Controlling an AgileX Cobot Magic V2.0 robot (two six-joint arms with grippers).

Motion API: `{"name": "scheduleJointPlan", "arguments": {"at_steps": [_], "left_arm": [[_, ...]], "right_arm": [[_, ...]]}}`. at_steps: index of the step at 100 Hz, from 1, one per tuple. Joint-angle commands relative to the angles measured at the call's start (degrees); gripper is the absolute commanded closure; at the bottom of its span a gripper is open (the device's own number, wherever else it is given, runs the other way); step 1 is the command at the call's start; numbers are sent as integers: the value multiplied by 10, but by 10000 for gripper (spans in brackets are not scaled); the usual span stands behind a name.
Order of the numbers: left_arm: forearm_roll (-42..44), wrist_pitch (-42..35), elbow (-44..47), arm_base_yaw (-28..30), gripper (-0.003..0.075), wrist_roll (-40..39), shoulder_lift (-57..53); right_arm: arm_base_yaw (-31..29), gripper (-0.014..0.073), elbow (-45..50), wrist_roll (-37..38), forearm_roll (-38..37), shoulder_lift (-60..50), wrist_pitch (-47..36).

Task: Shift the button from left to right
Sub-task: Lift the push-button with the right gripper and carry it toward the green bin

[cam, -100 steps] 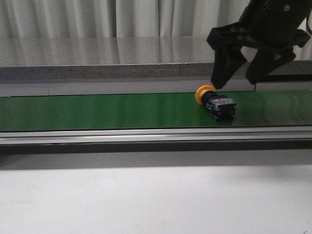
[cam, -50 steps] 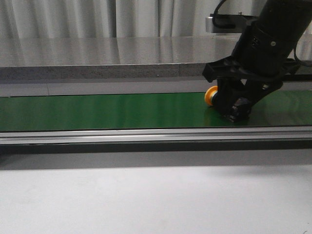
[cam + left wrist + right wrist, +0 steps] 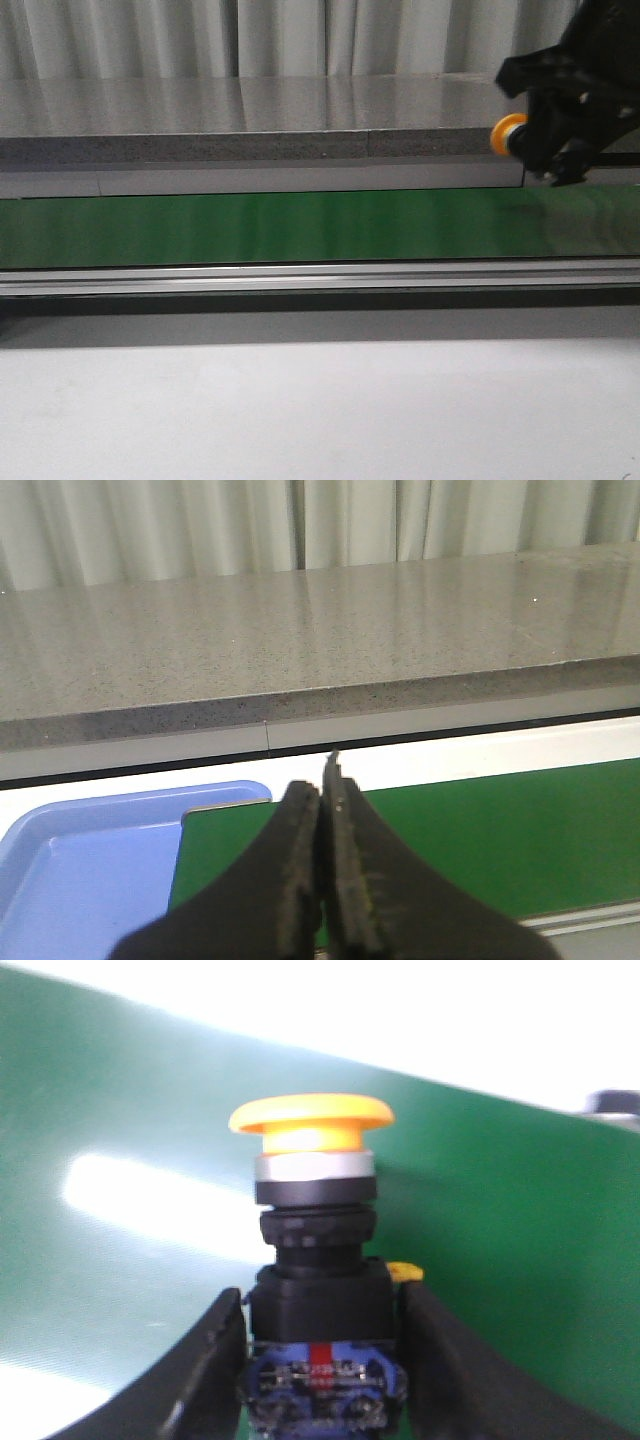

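- Belt (image 3: 250, 228) is lying bare across the left and middle; your left gripper (image 3: 325, 810) is sitting pressed together there, holding nothing.
- At far right, your right gripper (image 3: 553, 150) is clamping the button (image 3: 508, 135) above the belt, cap pointing left.

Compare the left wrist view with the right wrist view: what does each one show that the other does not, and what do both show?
Only the left wrist view shows the blue tray, the grey counter and the left tool, shut on nothing. Only the right wrist view shows the button, its yellow cap pointing away from the camera, gripped at its black body by the right tool. Both show the green belt.
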Motion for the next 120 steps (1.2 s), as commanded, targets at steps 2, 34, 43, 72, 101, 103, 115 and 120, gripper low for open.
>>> {"name": "scheduleJointPlan", "arguments": {"at_steps": [2, 34, 43, 72, 101, 103, 115, 120], "left_arm": [[0, -49, -15, -5, 740, -1, 3], [0, -49, -15, -5, 740, -1, 3], [0, -49, -15, -5, 740, -1, 3], [0, -49, -15, -5, 740, -1, 3], [0, -49, -15, -5, 740, -1, 3], [0, -49, -15, -5, 740, -1, 3], [0, -49, -15, -5, 740, -1, 3], [0, -49, -15, -5, 740, -1, 3]], "right_arm": [[-52, 305, -18, -35, -5, -45, -14], [-228, 305, -39, -143, -4, -47, 11], [-262, 305, -47, -158, -2, -47, 3], [-334, 305, -47, -206, -2, 5, -23], [-348, 305, -47, -215, -1, 88, -29], [-348, 305, -47, -215, -1, 93, -30], [-348, 305, -47, -215, -1, 111, -35], [-348, 305, -47, -215, 0, 115, -37]]}}
